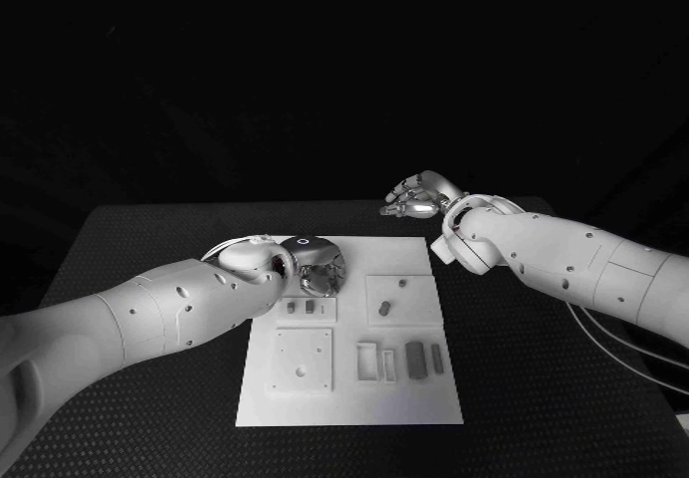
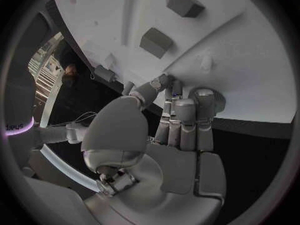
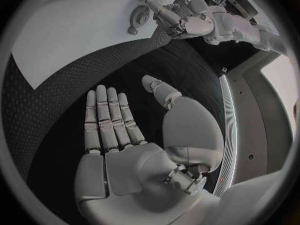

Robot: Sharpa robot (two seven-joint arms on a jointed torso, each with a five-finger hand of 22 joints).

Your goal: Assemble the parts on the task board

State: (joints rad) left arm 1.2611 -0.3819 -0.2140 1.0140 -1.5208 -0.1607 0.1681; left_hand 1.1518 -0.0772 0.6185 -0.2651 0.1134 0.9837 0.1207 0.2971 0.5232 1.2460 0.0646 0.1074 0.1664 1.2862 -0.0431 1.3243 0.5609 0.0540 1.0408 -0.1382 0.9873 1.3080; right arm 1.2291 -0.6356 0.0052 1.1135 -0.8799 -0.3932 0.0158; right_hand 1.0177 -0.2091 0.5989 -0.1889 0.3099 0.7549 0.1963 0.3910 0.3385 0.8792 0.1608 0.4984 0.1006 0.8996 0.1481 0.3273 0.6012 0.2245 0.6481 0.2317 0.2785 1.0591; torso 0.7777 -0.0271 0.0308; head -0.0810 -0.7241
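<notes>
The white task board (image 1: 351,393) lies mid-table with grey parts on it: two small blocks (image 1: 302,308), a piece (image 1: 385,308) in a raised square, and two dark bars (image 1: 425,358) at the right. My left hand (image 1: 309,264) hovers over the board's far left corner, fingers (image 2: 181,115) curled and nearly closed towards the thumb; they most likely hold something. Two grey blocks (image 2: 155,41) and a small peg (image 2: 205,61) lie just beyond. My right hand (image 1: 416,199) hangs above the black table past the board's far right corner, flat with its fingers (image 3: 109,117) apart, empty.
A square plate (image 1: 302,360) with holes and two upright slots (image 1: 377,361) sit on the board's near half. A round fitting (image 3: 139,19) stands on the board beside my left hand (image 3: 181,15). Black mat surrounds the board on both sides.
</notes>
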